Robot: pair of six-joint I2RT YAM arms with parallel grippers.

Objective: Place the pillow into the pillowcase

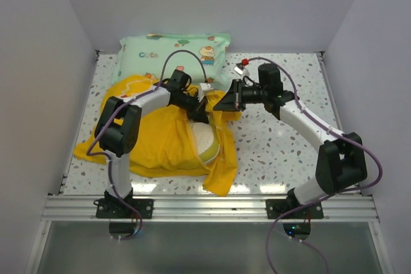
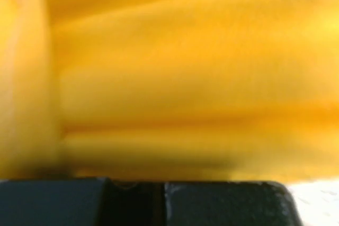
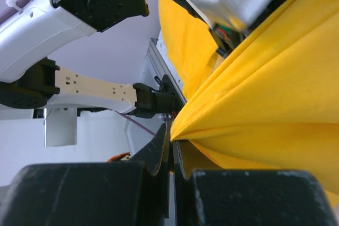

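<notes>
My right gripper [image 3: 171, 140] is pressed together on a fold of the yellow pillowcase [image 1: 157, 142].
My left gripper [image 1: 198, 112] is clamped on the opening's edge just beside it, the cloth taut between the two. The pillow [image 1: 207, 140] lies partly inside the case on the table [image 1: 276, 152], its cream end showing at the mouth.

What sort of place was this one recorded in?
Probably a lab robot cell, not a home: plain white walls box in a speckled tabletop, with an aluminium mounting rail along its near edge.
</notes>
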